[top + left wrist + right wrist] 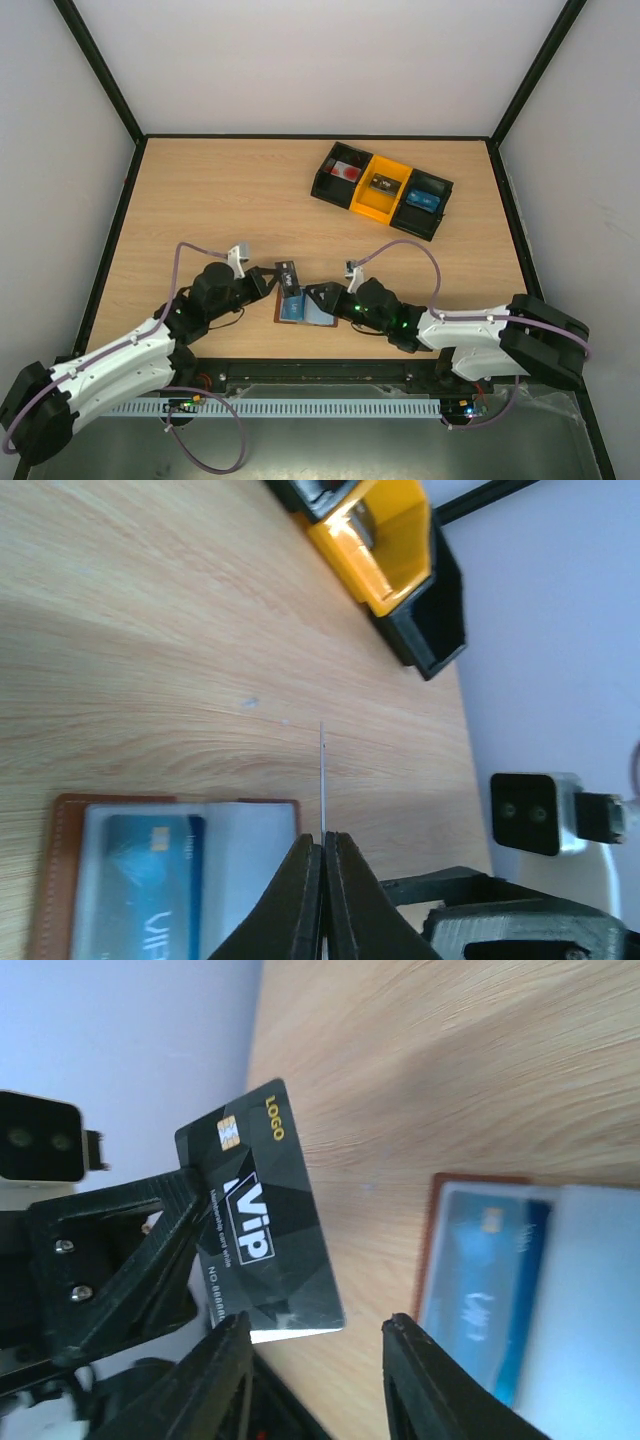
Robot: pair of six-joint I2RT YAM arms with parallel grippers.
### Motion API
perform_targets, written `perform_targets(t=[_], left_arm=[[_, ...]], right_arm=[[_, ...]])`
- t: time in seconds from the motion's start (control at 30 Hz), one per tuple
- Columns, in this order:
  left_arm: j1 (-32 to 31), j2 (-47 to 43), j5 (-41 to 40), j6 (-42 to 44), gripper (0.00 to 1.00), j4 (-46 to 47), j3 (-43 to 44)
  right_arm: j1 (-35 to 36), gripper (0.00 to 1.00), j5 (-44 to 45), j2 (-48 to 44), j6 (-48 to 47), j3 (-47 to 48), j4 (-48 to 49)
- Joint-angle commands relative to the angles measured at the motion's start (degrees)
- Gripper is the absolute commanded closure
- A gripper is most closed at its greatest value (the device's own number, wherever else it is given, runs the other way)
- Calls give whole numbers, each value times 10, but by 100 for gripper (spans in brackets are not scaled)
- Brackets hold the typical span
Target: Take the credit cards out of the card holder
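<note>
One black VIP credit card (262, 1230), pinched by its edge in the left gripper (322, 848), could slip — and the right gripper (316, 1360), jaws apart and empty, may shove the brown leather card holder (428, 1260) just ahead.

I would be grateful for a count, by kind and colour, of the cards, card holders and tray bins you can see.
Black card: 1
Blue cards: 2
Red and white card: 1
Card in the yellow bin: 1
Card holder: 1
Black bins: 2
Yellow bin: 1
Total: 9

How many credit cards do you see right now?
5: a black card in the left end effector, a blue card lying in the open wallet, and one card in each of the three bins; more may be hidden underneath.
</note>
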Motion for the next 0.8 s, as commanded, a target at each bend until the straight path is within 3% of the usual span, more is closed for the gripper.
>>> perform_targets(t=[0.0,0.17,0.3,0.43,0.6,0.67,0.77], left_arm=[[2,-30,34,-42,97,51,-2],[2,-56,66,-87,97,129,-29],[1,-68,79,-100,97,165,-46],[1,-75,90,-119,97,197,-68],[1,-76,111,-120,96,213,-76],[0,-81,119,-118,90,211,-78],[0,-90,147,-105,68,211,-77]], right_arm=[[13,62,-23,-9,44,-19,103],[32,50,-7,7,76,-11,156],[35,50,-14,27,89,-7,208],[35,61,-21,35,85,-1,230],[35,91,-12,21,72,-16,233],[35,98,-12,5,64,-28,229],[35,98,-28,-37,33,-41,199]])
